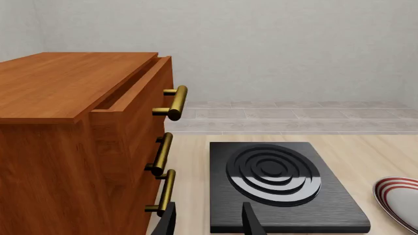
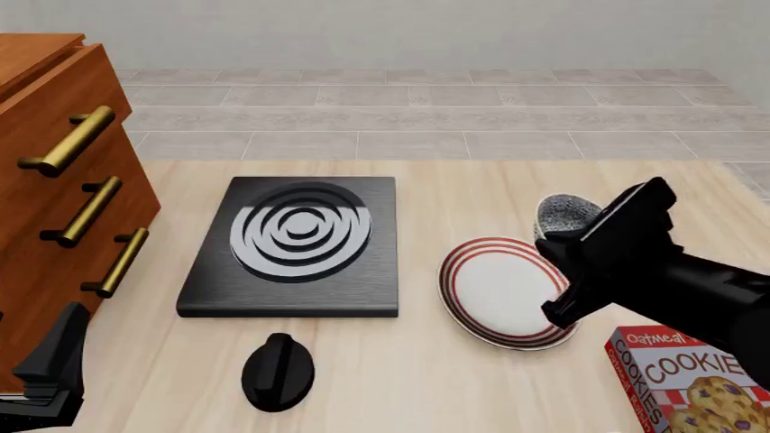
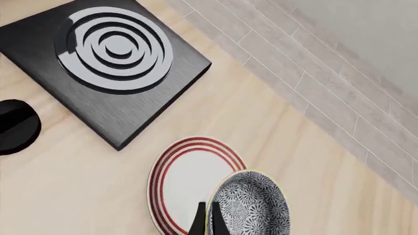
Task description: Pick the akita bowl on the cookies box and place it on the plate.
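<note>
Right claw point(image 3: 207, 220) pinches the akita bowl point(image 3: 251, 208) by its rim, off the cookies box point(image 2: 695, 381), over the plate point(image 3: 186, 178); release remains; left claw point(image 1: 207, 220) spread, idle.

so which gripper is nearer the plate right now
Right. The right gripper hangs over the plate's right edge, fingers pinching the akita bowl's rim. The left gripper sits far off, near the table's front-left corner by the drawers.
</note>
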